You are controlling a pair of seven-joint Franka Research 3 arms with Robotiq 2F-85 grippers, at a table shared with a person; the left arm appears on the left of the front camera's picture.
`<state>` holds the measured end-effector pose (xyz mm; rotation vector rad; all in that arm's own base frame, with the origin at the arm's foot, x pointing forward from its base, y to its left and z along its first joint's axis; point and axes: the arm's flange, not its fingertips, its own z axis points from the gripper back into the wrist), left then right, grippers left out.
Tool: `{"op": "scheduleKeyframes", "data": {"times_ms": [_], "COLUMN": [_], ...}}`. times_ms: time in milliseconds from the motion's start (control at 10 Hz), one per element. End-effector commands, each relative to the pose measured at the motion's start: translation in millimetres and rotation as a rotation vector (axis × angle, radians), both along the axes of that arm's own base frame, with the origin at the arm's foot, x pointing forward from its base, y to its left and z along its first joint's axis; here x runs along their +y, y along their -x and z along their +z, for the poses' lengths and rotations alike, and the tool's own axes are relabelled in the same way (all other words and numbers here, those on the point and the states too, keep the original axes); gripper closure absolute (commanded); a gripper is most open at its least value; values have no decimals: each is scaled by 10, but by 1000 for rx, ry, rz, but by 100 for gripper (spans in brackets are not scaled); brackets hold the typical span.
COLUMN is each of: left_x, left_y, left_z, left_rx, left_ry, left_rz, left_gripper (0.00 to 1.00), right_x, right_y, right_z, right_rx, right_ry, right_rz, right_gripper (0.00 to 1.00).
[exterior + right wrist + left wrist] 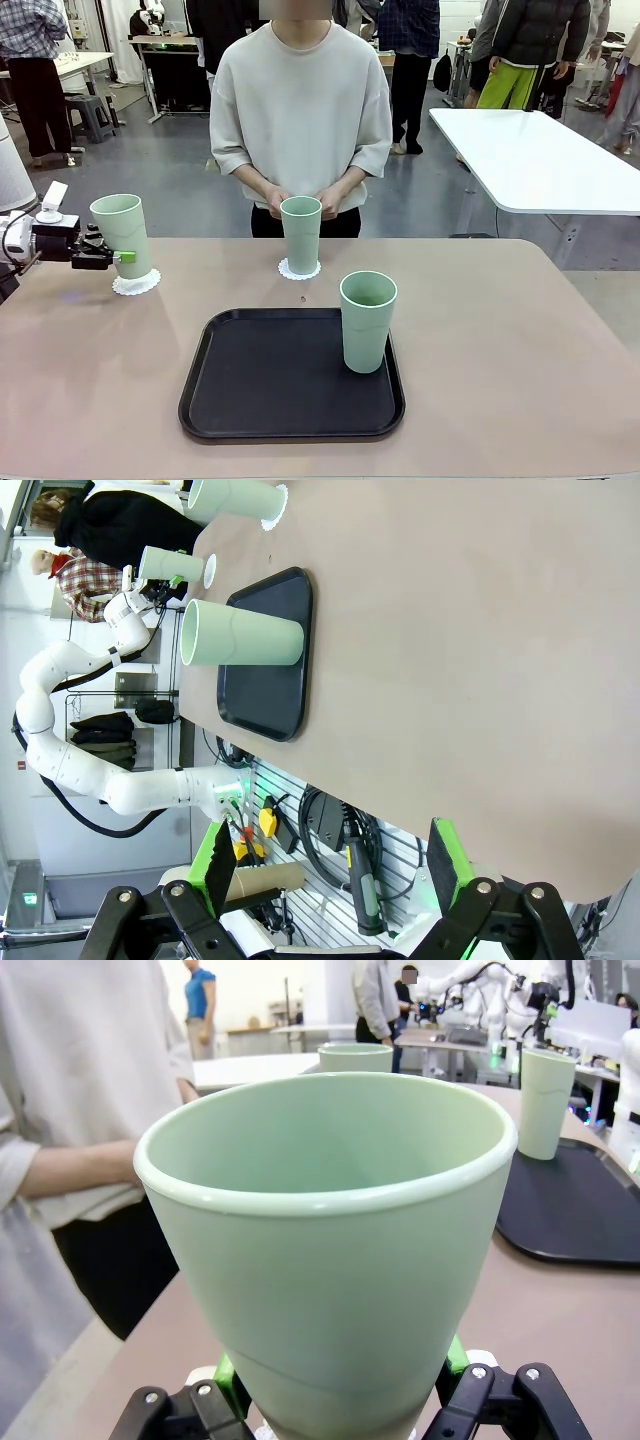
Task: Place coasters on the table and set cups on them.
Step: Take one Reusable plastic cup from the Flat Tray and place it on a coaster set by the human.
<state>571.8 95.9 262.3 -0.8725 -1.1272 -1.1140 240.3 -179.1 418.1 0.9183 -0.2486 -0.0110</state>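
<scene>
My left hand [122, 257] is clenching the left cup [120, 225] low down, seemingly lowering it onto the left coaster [137, 285]. The middle cup [301, 230] is sitting on the middle coaster [299, 269]. The third cup [367, 320] is waiting on the tray [250, 400], coasterless. My right hand [335, 855] is hanging released beside the counter [450, 630].

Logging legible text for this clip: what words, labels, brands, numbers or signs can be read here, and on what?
No text can be read.
Left cup, middle cup, cup on the tray: plain, no print.
Tray, left coaster, middle coaster, table: no markings.
Background equipment and furniture: any labels are too small or blurred to read.
</scene>
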Motion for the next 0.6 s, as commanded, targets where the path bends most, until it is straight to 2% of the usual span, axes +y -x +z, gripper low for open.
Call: {"op": "scheduleKeyframes", "data": {"times_ms": [0,500], "left_x": [61,87], "left_y": [-37,-19], "left_z": [-86,-199], "left_rx": [-24,-10], "left_ry": [-9,-16], "left_rz": [-38,-53], "left_gripper": [16,16], "right_x": [9,9], "right_y": [-18,-18], "right_z": [-4,-4], "right_rx": [-20,-20], "right_ry": [-19,-19], "right_rz": [2,2], "right_gripper": [0,0]}}
